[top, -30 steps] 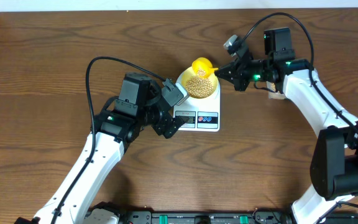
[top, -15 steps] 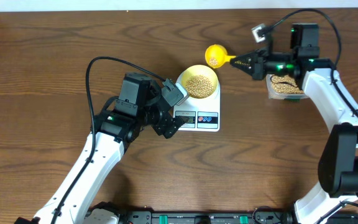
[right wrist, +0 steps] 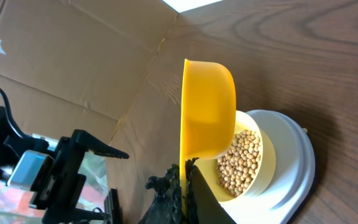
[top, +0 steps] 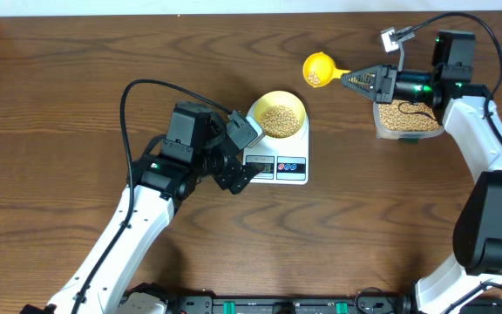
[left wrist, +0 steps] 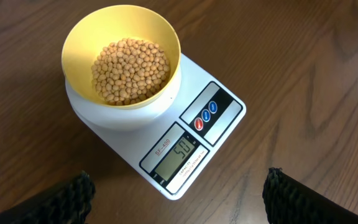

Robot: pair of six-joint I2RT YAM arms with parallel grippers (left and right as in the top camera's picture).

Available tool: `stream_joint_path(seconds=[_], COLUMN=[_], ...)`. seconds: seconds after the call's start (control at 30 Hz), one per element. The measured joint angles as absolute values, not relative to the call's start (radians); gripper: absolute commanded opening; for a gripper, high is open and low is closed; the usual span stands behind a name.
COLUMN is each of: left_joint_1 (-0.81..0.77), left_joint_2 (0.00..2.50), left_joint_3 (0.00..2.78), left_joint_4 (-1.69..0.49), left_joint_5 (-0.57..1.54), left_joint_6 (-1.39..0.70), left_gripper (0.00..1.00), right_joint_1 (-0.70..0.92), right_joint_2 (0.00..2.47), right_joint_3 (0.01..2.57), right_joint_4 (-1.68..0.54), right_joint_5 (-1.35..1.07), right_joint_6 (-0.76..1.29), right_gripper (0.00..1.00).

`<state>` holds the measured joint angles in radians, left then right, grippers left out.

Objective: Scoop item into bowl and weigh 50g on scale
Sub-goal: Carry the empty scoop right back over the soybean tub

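The pale yellow bowl (top: 277,117) sits on the white scale (top: 290,167), half full of tan beans (left wrist: 130,70). It also shows in the left wrist view (left wrist: 122,59), where the scale (left wrist: 213,134) has its display lit. My right gripper (top: 362,80) is shut on the handle of a yellow scoop (top: 318,69) holding a few beans, up and to the right of the bowl. In the right wrist view the scoop (right wrist: 208,118) stands in front of the bowl (right wrist: 244,163). My left gripper (left wrist: 179,193) is open and empty, just left of the scale.
A clear plastic tub (top: 405,119) of beans stands at the right, under my right arm. A cardboard sheet (right wrist: 73,56) lies at the table's left edge.
My right gripper has carried the scoop away from above the bowl, up and to the right toward the tub. The left arm has not moved.
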<state>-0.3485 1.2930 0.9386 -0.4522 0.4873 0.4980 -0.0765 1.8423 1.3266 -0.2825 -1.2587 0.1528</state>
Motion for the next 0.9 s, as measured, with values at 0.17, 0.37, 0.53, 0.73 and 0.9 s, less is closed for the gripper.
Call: stream_joint_path(seconds=[0.17, 0.37, 0.53, 0.73, 0.9], left_joint_1=[-0.348, -0.348, -0.348, -0.348, -0.348], left_joint_2=[1.293, 1.293, 1.293, 1.293, 1.293], left_joint_3=[0.939, 0.939, 0.939, 0.939, 0.939], left_joint_4=[-0.452, -0.452, -0.452, -0.452, -0.452], left_joint_5=[0.488, 0.487, 0.488, 0.487, 0.487], left_joint_6=[0.498, 0.498, 0.498, 0.498, 0.498], left_gripper=[0.89, 0.88, 0.88, 0.89, 0.89], right_joint_1=[-0.118, -0.214, -0.297, -0.392, -0.457], right_joint_2=[1.842, 1.842, 1.842, 1.842, 1.842], right_joint_3=[1.327, 1.327, 1.327, 1.327, 1.327], right_joint_4=[-0.282, -0.282, -0.287, -0.326, -0.407], right_joint_5=[-1.264, -1.262, -1.233, -1.209, -1.184], right_joint_6=[0.182, 0.214, 0.238, 0.265, 0.266], right_gripper=[0.01, 0.01, 0.01, 0.01, 0.01])
